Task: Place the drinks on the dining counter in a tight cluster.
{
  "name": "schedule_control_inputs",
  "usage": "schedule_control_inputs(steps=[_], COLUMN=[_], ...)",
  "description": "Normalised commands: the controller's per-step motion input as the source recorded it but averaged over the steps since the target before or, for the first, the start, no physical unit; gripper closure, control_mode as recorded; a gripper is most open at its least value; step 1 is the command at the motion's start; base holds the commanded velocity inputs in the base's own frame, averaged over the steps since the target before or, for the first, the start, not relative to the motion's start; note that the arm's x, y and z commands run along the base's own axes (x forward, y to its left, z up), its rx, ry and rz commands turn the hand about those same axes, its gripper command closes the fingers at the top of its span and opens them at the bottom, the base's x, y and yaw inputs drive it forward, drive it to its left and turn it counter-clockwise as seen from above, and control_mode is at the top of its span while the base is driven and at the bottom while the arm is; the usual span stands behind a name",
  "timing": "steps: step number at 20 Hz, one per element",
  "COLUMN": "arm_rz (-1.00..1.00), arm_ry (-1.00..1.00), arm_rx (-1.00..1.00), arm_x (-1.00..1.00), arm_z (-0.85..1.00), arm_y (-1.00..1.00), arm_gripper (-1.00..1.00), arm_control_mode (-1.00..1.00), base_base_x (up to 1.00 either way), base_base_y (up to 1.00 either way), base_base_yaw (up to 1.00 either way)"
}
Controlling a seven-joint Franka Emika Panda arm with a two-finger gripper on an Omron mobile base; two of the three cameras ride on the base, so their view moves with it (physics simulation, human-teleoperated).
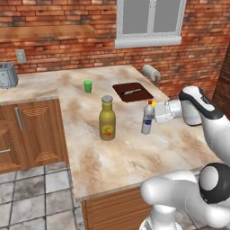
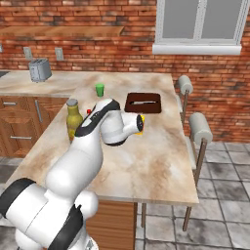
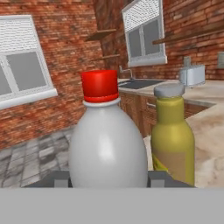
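My gripper [image 1: 154, 113] is shut on the small clear bottle [image 1: 147, 119] with a red cap and blue label, gripping it from the right near the middle of the dining counter [image 1: 134, 155]. Its base is at or just above the marble; I cannot tell which. In the hand view this bottle [image 3: 107, 144] stands close up between the two fingertips [image 3: 61, 178]. The big olive-yellow bottle [image 1: 107, 119] with a grey cap stands upright a short way to its left, seen also in the hand view [image 3: 173, 135] and the right base view [image 2: 74, 118]. There my arm hides most of the held bottle.
A green cup [image 1: 87, 86] and a dark cutting board [image 1: 132, 91] with a knife sit farther back on the counter. A toaster [image 1: 6, 74] stands on the side counter at left. Stools [image 2: 200, 128] line the counter's right edge.
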Motion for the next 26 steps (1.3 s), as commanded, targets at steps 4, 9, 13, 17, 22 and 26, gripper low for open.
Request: schedule_control_inputs(steps=[4, 9, 13, 17, 22, 26], arm_rz=[0.04, 0.0, 0.0, 0.0, 0.0, 0.0], arm_ry=[0.02, -0.01, -0.03, -0.02, 0.0, 0.0], arm_rx=[0.0, 0.0, 0.0, 0.0, -0.02, 0.0], arm_x=[0.05, 0.24, 0.13, 0.08, 0.16, 0.21], arm_z=[-0.13, -0.13, -0.19, -0.11, -0.09, -0.16], arm_y=[0.36, 0.24, 0.04, 0.03, 0.07, 0.12], arm_gripper=[1.0, 1.0, 1.0, 1.0, 1.0, 1.0], arm_control_mode=[-1.0, -1.0, -1.0, -1.0, -1.0, -1.0], base_base_x=[0.0, 0.0, 0.0, 0.0, 0.0, 0.0], base_base_y=[0.0, 0.0, 0.0, 0.0, 0.0, 0.0], base_base_yaw=[0.0, 0.0, 0.0, 0.0, 0.0, 0.0])
